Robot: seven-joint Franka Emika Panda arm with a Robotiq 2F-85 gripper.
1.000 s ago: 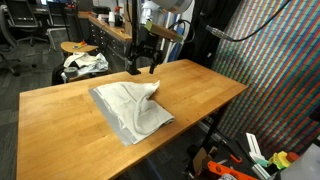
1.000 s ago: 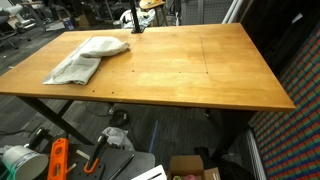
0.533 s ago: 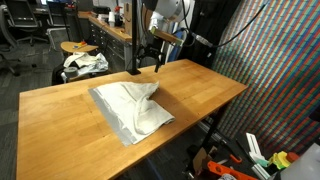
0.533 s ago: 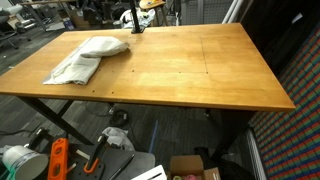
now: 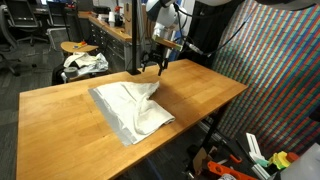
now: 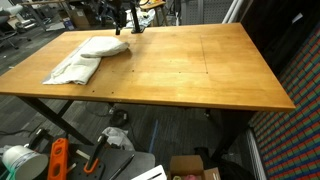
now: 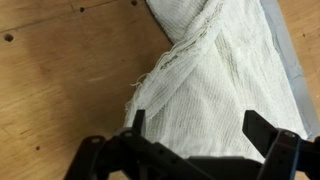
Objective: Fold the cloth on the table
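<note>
A pale grey-white cloth (image 5: 131, 108) lies on the wooden table (image 5: 60, 125), partly folded over itself with a raised bunched corner toward the far edge. It also shows in an exterior view (image 6: 88, 57) and fills the wrist view (image 7: 215, 80). My gripper (image 5: 152, 63) hangs a little above that bunched corner, open and empty. In the wrist view my gripper (image 7: 197, 128) has its two dark fingers spread wide over the cloth, with nothing between them.
A round stool with a crumpled cloth beside it (image 5: 84, 62) stands behind the table. Tools lie on a dark surface in front of the table, with a box beside it. A patterned wall panel (image 5: 275, 70) stands beside the table. Bare wood (image 6: 200, 70) stretches beside the cloth.
My gripper has come down and drifted toward the cloth's raised corner. The cloth stays where it lay.
</note>
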